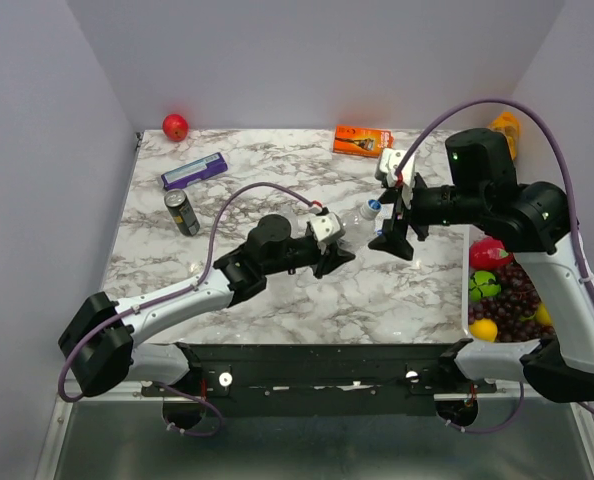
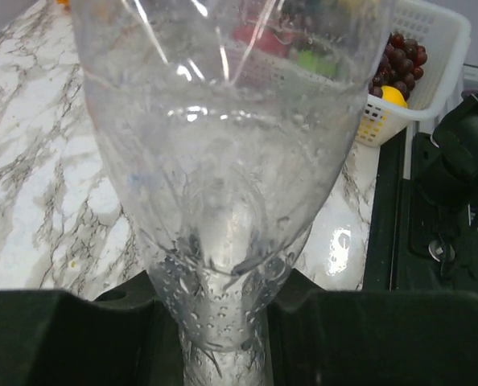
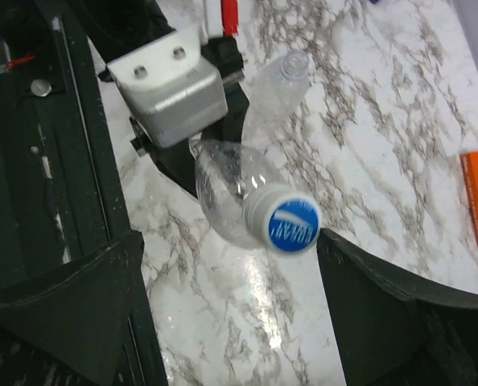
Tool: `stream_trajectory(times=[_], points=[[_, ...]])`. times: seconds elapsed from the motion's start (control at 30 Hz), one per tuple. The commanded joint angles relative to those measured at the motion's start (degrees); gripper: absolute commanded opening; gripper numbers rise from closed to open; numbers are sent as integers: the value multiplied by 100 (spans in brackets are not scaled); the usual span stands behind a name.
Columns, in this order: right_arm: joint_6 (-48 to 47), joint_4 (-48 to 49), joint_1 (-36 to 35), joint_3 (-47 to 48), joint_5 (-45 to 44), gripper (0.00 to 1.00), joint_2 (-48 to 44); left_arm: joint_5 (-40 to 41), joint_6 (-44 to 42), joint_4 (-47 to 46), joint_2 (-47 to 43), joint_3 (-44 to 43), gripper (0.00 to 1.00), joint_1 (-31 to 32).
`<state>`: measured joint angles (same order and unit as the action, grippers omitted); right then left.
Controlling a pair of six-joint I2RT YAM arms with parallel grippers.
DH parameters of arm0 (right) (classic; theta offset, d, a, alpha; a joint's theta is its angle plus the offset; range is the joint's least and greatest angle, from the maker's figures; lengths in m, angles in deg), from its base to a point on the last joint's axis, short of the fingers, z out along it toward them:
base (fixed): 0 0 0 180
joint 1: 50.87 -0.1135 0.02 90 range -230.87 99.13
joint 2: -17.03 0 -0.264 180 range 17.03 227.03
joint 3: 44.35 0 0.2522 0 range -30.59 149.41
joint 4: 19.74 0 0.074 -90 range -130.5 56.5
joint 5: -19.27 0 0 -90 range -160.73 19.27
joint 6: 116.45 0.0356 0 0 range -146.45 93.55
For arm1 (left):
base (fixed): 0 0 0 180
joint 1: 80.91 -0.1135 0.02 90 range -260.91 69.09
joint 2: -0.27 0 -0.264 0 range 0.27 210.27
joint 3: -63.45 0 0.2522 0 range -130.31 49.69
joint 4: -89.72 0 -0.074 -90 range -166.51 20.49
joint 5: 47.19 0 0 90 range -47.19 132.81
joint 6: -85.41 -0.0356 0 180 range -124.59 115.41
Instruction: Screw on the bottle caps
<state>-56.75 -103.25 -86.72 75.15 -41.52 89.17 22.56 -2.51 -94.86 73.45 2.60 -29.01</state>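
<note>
One clear bottle, blue-and-white cap on its neck, left gripper clamping it, right gripper spread wide

left fingers hold a clear bottle, its blue cap by the right fingers.

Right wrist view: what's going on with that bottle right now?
The left gripper is shut on a clear bottle, neck pointing toward the right gripper. A blue cap sits on the neck. The right gripper is open, fingers either side of the cap, not gripping it. How tight the cap is can't be told.
</note>
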Motion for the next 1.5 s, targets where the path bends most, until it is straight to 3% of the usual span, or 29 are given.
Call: stream_trajectory(times=[0.0,0.17,0.27,0.5,0.63,0.83,1.03,1.27,1.47], points=[[358,-882,8,-289,-530,94,-296,426,451,-626,-235,-81,0,-294],[297,-1242,43,-379,-934,88,-279,172,310,-644,-165,-169,0,-286],[165,-666,254,164,-1093,84,-393,-196,56,-425,-112,-256,0,-224],[-1036,357,281,808,-621,84,-472,-787,-1754,1446,-15,-1379,0,-189],[-1574,515,272,616,-232,82,-692,-543,-2755,2684,46,-1978,0,-189],[-1882,718,281,168,-12,80,-964,336,-3626,3688,125,-2427,0,-189],[-2312,982,272,-404,224,77,-1132,873,-4190,3970,204,-2630,0,-189],[-2893,156,272,-211,542,71,-859,944,-4313,3927,275,-2700,0,-189],[-3061,102,272,-518,331,70,-833,935,-4410,3857,231,-2656,0,-206]])
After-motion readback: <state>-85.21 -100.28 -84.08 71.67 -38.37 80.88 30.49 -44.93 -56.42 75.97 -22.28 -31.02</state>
